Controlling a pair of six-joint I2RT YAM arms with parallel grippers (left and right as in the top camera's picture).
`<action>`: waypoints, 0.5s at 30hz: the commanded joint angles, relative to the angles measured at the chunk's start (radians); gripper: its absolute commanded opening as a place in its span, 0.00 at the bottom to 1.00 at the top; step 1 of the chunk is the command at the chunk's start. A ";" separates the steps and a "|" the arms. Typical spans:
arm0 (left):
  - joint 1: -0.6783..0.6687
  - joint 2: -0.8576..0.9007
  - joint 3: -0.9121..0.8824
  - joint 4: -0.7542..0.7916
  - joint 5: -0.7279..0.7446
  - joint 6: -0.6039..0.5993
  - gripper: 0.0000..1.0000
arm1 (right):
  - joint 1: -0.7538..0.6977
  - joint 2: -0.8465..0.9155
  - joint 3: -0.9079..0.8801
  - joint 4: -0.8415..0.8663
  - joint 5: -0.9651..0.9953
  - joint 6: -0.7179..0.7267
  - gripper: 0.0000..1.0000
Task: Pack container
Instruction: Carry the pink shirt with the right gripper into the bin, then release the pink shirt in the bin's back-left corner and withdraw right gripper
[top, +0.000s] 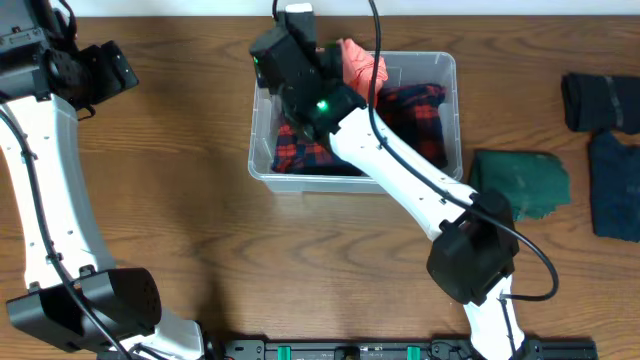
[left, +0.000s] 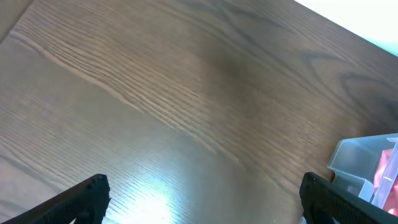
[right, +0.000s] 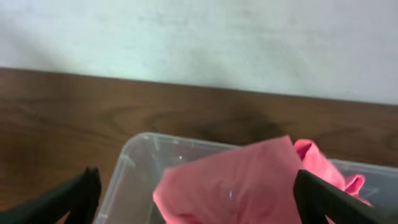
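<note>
- overhead: clear rectangular plastic container (top: 452, 120) sits on the brown wood table (top: 180, 180), centre-far, mouth up, long axis left-right across the frame
- inside it: a red-and-navy plaid garment (top: 420, 105) covers the floor and a pink garment (top: 362, 62) is bunched against the far wall
- right gripper (top: 292, 40) hangs over the container's far-left part, with the white right arm (top: 400, 160) crossing the near-right rim diagonally; fingers can't be made out from here
- left gripper (top: 110, 68) is at the far-left of the table, well apart from the container, which lies off to its right
- a folded dark green garment (top: 520, 180) is just beside the container's right-near corner; two dark navy garments (top: 605, 100) lie further right
- left wrist: both black fingers (left: 81, 199) sit at the bottom corners, spread wide over bare wood, nothing between them
- one rounded corner of the container (left: 357, 158) shows at the right edge, outside the right finger, with pink visible through the wall
- right wrist: fingers (right: 329, 199) are spread wide at the bottom corners, gripping nothing
- the container's rounded far-left corner (right: 134, 155) is below and ahead; the pink garment fills the span between the fingers, contact not clear
</note>
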 joint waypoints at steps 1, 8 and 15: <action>0.003 0.002 0.001 -0.002 -0.009 0.002 0.98 | -0.019 -0.008 0.013 -0.021 0.006 -0.037 0.92; 0.003 0.002 0.001 -0.002 -0.009 0.002 0.98 | -0.087 0.003 -0.024 -0.066 -0.061 -0.036 0.34; 0.003 0.002 0.001 -0.002 -0.009 0.002 0.98 | -0.161 0.053 -0.024 -0.090 -0.189 -0.037 0.01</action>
